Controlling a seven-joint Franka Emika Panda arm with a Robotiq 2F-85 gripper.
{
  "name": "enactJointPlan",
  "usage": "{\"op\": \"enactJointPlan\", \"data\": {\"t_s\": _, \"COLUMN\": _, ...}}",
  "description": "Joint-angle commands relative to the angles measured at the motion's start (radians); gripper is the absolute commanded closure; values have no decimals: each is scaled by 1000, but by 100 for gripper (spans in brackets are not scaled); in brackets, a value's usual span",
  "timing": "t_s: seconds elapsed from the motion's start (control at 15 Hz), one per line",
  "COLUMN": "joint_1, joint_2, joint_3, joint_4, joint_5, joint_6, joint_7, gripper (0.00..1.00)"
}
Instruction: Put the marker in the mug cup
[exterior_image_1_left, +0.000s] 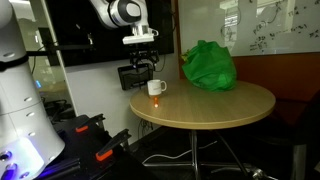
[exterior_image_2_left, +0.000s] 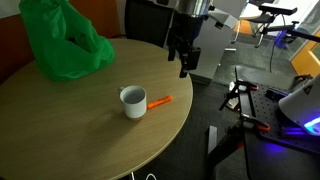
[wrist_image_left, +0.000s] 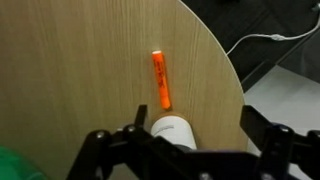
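On the round wooden desk (exterior_image_2_left: 60, 120), near its edge, the marker (wrist_image_left: 160, 80) lies flat just beside the mug (exterior_image_2_left: 133, 101), well apart from the green bag (exterior_image_2_left: 60, 40). It looks light, stiff and smooth, and likely to roll, so mid-barrel across its width seems the best hold. Jaws hang above, spread wide and empty. Cables crowd the floor beyond.

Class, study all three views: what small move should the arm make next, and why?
Probably lower the open tool toward the marker to grasp it. The marker lies flat on the table beside the mug, ungrasped, and the tool hangs empty above.
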Motion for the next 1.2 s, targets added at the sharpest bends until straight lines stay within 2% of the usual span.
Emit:
{"op": "enactJointPlan", "data": {"t_s": 0.0, "joint_1": -11, "joint_2": 32, "joint_3": 18, "joint_4": 16, "joint_5": -11, "joint_6": -39, "joint_7": -43, "gripper": 0}}
{"op": "enactJointPlan", "data": {"t_s": 0.2, "joint_1": -17, "joint_2": 112, "joint_3": 23, "joint_4": 15, "joint_5": -90, "joint_6": 53, "joint_7": -35, "gripper": 0}}
{"op": "enactJointPlan", "data": {"t_s": 0.33, "joint_1": -18, "joint_2": 183, "joint_3": 15, "joint_4": 22, "joint_5": -188, "joint_6": 157, "joint_7": 35, "gripper": 0}}
{"op": "enactJointPlan", "data": {"t_s": 0.53, "joint_1": -46, "joint_2": 298, "joint_3": 42, "joint_4": 58, "joint_5": -201, "joint_6": 252, "joint_7": 8, "gripper": 0}}
{"op": "enactJointPlan", "data": {"t_s": 0.67, "joint_1": -76, "joint_2": 374, "joint_3": 82, "joint_4": 102, "joint_5": -173, "joint_6": 262, "joint_7": -16, "gripper": 0}}
{"op": "enactJointPlan", "data": {"t_s": 0.8, "joint_1": -90, "joint_2": 434, "joint_3": 100, "joint_4": 147, "joint_5": -190, "joint_6": 269, "joint_7": -1, "gripper": 0}}
{"op": "enactJointPlan", "data": {"t_s": 1.13, "joint_1": -85, "joint_2": 531, "joint_3": 94, "joint_4": 251, "joint_5": -219, "joint_6": 264, "joint_7": 41, "gripper": 0}}
